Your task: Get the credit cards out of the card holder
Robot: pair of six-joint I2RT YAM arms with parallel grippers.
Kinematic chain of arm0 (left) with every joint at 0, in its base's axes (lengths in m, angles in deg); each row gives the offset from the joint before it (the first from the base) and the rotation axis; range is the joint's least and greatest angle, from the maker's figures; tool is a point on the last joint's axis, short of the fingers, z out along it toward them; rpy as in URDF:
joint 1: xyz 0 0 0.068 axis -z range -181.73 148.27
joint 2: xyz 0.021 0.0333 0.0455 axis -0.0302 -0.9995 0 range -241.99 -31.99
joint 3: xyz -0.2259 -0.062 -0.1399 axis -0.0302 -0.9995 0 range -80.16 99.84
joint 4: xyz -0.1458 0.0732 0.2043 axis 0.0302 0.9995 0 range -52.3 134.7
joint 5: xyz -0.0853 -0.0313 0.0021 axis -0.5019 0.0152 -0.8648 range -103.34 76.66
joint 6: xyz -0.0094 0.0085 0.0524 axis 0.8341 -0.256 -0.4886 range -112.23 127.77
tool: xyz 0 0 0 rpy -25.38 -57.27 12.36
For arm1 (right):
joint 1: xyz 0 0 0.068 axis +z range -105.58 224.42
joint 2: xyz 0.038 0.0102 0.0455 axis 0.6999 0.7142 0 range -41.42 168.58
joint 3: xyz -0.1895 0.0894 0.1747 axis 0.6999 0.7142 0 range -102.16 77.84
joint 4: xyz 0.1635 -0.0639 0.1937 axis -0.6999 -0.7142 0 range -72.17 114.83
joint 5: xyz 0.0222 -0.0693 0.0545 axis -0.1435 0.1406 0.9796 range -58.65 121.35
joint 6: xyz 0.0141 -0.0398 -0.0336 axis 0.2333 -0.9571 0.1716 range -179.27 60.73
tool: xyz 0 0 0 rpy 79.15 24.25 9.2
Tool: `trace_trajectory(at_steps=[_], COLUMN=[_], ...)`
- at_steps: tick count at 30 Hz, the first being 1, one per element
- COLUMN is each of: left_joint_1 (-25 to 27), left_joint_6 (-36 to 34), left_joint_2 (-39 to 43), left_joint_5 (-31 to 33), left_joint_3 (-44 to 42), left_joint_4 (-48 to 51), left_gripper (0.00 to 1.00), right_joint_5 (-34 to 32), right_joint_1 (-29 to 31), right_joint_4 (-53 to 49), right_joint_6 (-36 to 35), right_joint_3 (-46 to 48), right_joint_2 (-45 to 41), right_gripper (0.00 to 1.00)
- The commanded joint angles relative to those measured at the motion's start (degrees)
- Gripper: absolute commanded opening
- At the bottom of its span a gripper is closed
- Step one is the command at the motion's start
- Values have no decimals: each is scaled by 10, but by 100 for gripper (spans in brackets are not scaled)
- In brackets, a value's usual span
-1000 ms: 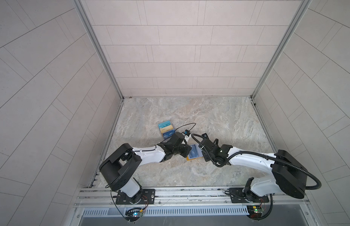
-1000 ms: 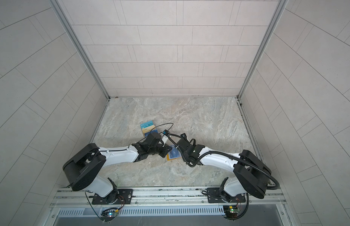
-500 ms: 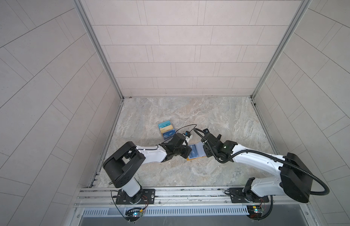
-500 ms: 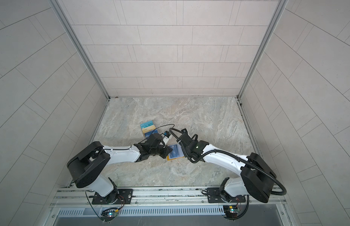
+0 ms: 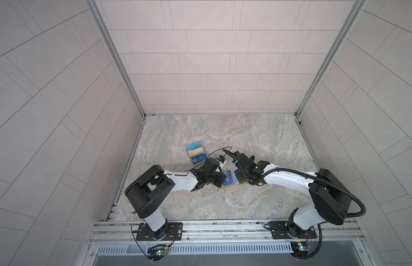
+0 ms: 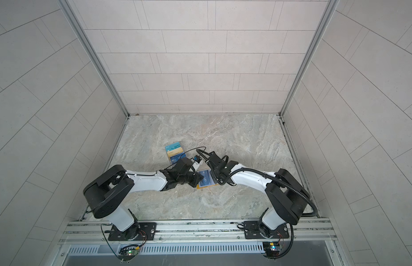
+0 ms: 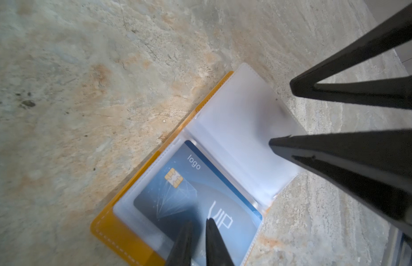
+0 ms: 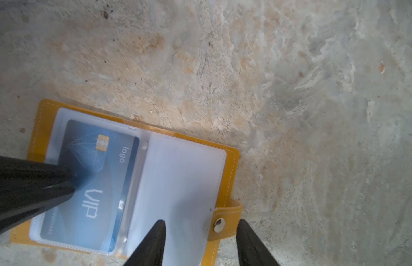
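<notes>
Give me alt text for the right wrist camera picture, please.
An open mustard-yellow leather-look card holder lies on a marbled stone-look tabletop, a blue VIP credit card in one clear sleeve. The left gripper, nearly shut, rests on that card's sleeve; the right gripper stands open straddling the snap tab.

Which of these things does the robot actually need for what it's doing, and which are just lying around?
Part of the job: the open card holder; the blue card in its sleeve.
Just lying about: the tiered cards farther back; the marble table.
</notes>
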Motion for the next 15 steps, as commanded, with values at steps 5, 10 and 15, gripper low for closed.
trace_trajectory(at_steps=[5, 10, 15], left_joint_1=[3, 3, 2], left_joint_6=[5, 4, 5], left_joint_2=[-7, -9, -12], left_joint_5=[5, 6, 6], left_joint_3=[-6, -6, -7], left_joint_4=[-15, -17, -16], left_gripper=[17, 17, 17], right_joint_5=[-78, -112, -124], right_joint_1=[-1, -1, -1], right_joint_4=[-23, -36, -39], right_joint_6=[5, 10, 14], right_joint_3=[-22, -28, -27], right_joint_2=[35, 49, 47], right_gripper=[53, 53, 53])
